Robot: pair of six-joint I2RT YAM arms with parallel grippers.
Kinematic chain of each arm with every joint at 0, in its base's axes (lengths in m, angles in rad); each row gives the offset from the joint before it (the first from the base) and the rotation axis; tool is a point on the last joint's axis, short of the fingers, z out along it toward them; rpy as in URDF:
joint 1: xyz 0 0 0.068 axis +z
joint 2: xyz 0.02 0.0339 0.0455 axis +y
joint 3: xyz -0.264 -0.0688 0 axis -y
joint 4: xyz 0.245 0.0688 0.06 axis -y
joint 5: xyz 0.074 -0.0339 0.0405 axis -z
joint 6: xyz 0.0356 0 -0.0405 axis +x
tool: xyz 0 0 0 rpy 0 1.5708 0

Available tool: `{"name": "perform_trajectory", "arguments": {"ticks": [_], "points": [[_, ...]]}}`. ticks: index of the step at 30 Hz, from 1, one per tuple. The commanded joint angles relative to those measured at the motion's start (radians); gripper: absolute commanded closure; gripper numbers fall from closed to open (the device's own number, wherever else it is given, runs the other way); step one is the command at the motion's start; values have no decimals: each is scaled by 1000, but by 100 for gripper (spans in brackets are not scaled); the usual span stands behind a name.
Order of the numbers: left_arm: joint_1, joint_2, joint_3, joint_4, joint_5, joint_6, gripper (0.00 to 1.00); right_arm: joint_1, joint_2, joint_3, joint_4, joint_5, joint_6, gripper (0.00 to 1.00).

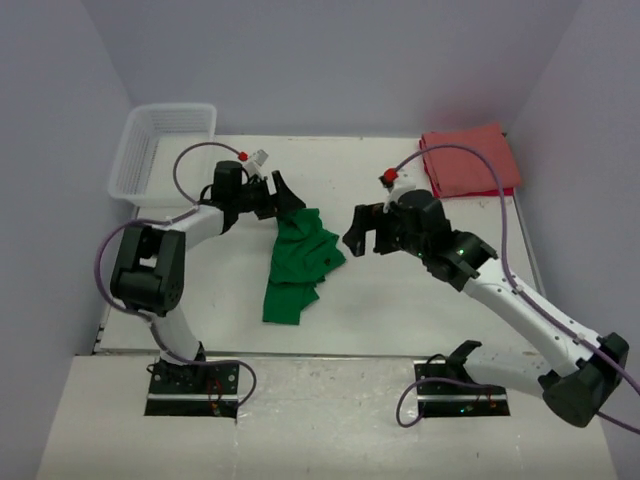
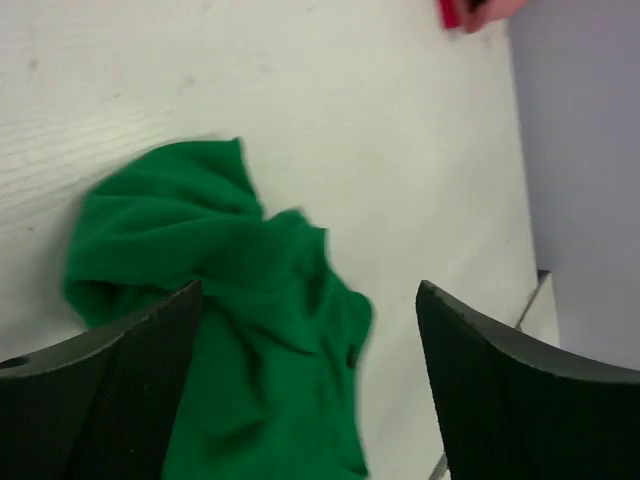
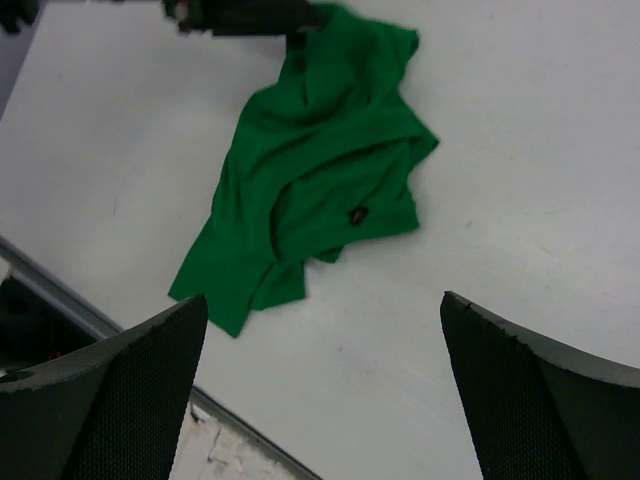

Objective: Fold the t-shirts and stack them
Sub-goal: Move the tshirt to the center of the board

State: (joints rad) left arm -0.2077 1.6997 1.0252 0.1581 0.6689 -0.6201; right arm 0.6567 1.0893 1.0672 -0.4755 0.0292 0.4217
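The bright green t-shirt (image 1: 298,262) lies crumpled on the white table, left of centre. It also shows in the left wrist view (image 2: 200,230) and the right wrist view (image 3: 320,170). The salmon-red t-shirt (image 1: 467,160) lies folded flat at the back right corner. My left gripper (image 1: 288,198) is open just over the green shirt's far end, with cloth below and between its fingers (image 2: 310,295), gripping nothing. My right gripper (image 1: 362,234) is open and empty, hovering over bare table to the right of the green shirt (image 3: 324,300).
A white plastic mesh basket (image 1: 160,148) stands at the back left corner. The table's front edge (image 3: 120,330) runs close to the green shirt's near end. Walls close in the left, back and right sides.
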Motion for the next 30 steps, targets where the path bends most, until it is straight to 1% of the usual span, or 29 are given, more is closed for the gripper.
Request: {"name": "perform_trajectory", "arguments": {"ticks": [1, 2, 3, 4, 5, 6, 7, 8, 9, 10, 11, 12, 13, 14, 15, 16, 19, 23, 26, 30], "points": [[-12, 103, 178, 51, -61, 62, 10, 108, 64, -27, 11, 1, 38, 1], [-22, 86, 184, 55, -124, 60, 7, 135, 81, -29, 6, 8, 46, 1], [-36, 18, 173, 55, -161, 75, 4, 174, 104, -42, 12, 12, 51, 1], [-76, -20, 173, 43, -205, 95, 0, 185, 113, -55, 32, -11, 61, 1], [-97, -56, 177, -33, -301, 115, 0, 192, 119, -68, 46, -21, 68, 1], [-114, -131, 176, -76, -352, 138, 0, 193, 130, -88, 66, -23, 71, 1], [-143, -173, 162, -141, -456, 140, 0, 193, 142, -114, 110, -23, 65, 2], [-156, -223, 139, -159, -519, 128, 4, 192, 162, -115, 115, -23, 60, 4], [-170, -324, 83, -204, -573, 125, 8, 192, 190, -105, 120, -23, 55, 15], [-192, -371, 60, -244, -662, 125, 12, 192, 261, -69, 126, -25, 42, 20], [-197, -415, 41, -276, -716, 122, 17, 192, 303, -44, 130, -61, 31, 25], [-199, -493, 27, -307, -748, 119, 19, 193, 343, -21, 136, -80, 26, 30], [-199, -524, 9, -359, -787, 117, 23, 193, 418, 29, 136, -95, 17, 32], [-199, -553, 6, -383, -792, 121, 29, 193, 449, 49, 138, -107, 14, 33], [-200, -602, 0, -406, -795, 129, 29, 195, 477, 72, 147, -124, 14, 37], [-199, -624, -5, -446, -801, 131, 30, 195, 518, 83, 164, -135, 11, 40], [-199, -692, -17, -495, -804, 128, 30, 195, 573, 112, 176, -161, 6, 47], [-199, -738, -42, -503, -770, 123, 29, 195, 620, 122, 193, -186, 9, 47], [-199, -736, -54, -519, -753, 115, 29, 195, 636, 119, 206, -206, 9, 47], [-200, -742, -108, -496, -729, 102, 28, 195, 673, 126, 225, -238, 9, 48]]}}
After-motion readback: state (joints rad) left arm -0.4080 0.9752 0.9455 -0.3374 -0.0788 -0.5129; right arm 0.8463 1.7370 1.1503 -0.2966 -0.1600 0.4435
